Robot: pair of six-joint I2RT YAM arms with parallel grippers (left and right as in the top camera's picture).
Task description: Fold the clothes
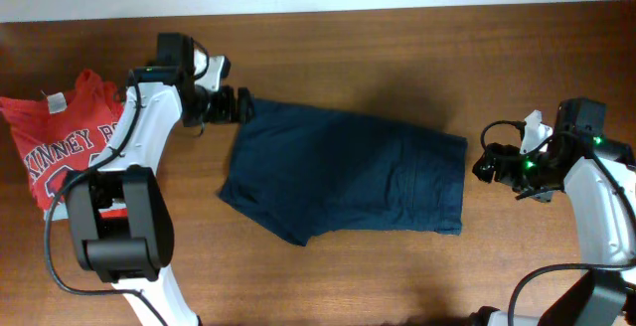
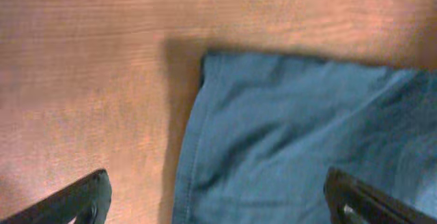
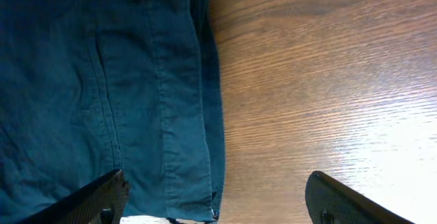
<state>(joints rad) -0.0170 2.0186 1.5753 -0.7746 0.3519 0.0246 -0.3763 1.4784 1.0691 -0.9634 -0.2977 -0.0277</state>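
Dark blue shorts (image 1: 348, 172) lie folded flat in the middle of the wooden table. My left gripper (image 1: 238, 105) is open at their far left corner; the left wrist view shows that corner (image 2: 287, 135) between the fingers (image 2: 218, 200). My right gripper (image 1: 485, 165) is open just right of the waistband edge, which shows in the right wrist view (image 3: 171, 101) between the fingers (image 3: 215, 200). Neither gripper holds anything.
A red T-shirt with white lettering (image 1: 62, 147) lies crumpled at the left edge of the table, behind my left arm. The wooden table (image 1: 397, 48) runs to a white wall strip at the far edge.
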